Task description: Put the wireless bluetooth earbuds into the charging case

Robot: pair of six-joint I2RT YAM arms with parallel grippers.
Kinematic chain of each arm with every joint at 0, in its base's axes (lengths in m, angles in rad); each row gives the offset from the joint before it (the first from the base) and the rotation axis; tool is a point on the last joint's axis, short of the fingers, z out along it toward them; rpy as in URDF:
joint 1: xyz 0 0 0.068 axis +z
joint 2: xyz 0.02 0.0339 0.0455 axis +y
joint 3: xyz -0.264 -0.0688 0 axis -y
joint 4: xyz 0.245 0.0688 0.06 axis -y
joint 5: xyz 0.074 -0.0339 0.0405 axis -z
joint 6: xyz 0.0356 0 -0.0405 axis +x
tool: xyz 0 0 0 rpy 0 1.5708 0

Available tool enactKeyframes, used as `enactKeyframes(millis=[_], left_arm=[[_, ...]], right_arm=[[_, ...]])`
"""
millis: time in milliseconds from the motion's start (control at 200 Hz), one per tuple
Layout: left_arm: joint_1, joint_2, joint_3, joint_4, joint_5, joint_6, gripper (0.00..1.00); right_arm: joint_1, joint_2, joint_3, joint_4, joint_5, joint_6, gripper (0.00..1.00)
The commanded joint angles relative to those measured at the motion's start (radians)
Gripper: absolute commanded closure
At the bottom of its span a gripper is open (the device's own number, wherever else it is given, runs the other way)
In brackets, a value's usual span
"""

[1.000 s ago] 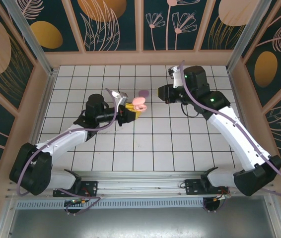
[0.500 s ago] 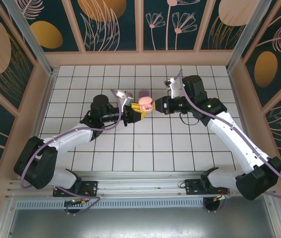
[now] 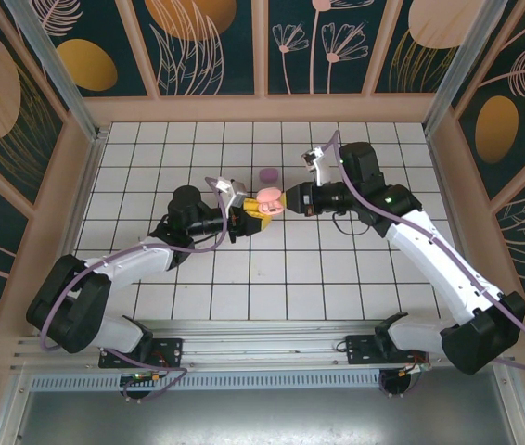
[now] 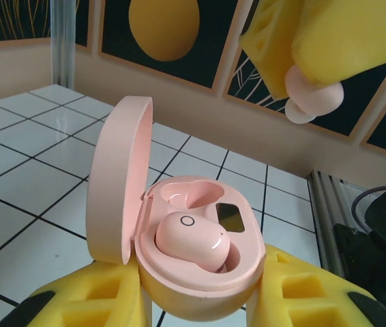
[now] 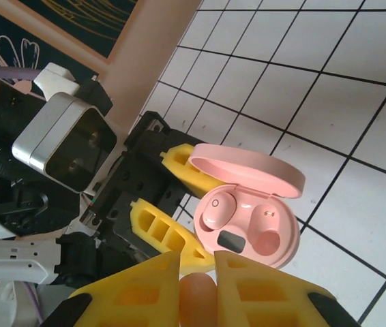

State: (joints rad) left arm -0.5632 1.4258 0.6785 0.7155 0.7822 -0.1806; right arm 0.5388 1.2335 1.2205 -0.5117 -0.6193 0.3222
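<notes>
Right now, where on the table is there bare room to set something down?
Free: the tiles between the two arms, and the far-left corner. Crowded: the middle, where left fingers hold the open pink case, right fingers an earbud, purple object just behind.

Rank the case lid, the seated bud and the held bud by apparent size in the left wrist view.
1. Lid
2. Seated bud
3. Held bud, though the pads partly hide it, so the buds' order is unsure.

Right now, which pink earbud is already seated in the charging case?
The ring-marked earbud sitting in the open charging case held by the left gripper; the other earbud is pinched in the right gripper.
</notes>
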Motion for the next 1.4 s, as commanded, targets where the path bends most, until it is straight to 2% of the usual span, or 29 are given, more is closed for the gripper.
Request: enactKeyframes(millis=[0, 395, 1011, 1396], left_arm=[[-0.003, -0.015, -0.009, 0.059, 0.026, 0.049, 0.8], [-0.003, -0.026, -0.004, 0.039, 0.083, 0.05, 0.8], [-0.004, -0.017, 0.021, 0.049, 0.13, 0.007, 0.8], [-0.004, -0.016, 0.04, 0.036, 0.134, 0.003, 0.8]], right_arm=[[0.022, 0.017, -0.01, 0.013, -0.031, -0.007, 0.83], [0.027, 0.079, -0.001, -0.011, 0.001, -0.06, 0.84], [0.042, 0.078, -0.038, 0.045, 0.035, -0.094, 0.86], [0.044, 0.078, -0.055, 0.032, 0.047, -0.107, 0.81]])
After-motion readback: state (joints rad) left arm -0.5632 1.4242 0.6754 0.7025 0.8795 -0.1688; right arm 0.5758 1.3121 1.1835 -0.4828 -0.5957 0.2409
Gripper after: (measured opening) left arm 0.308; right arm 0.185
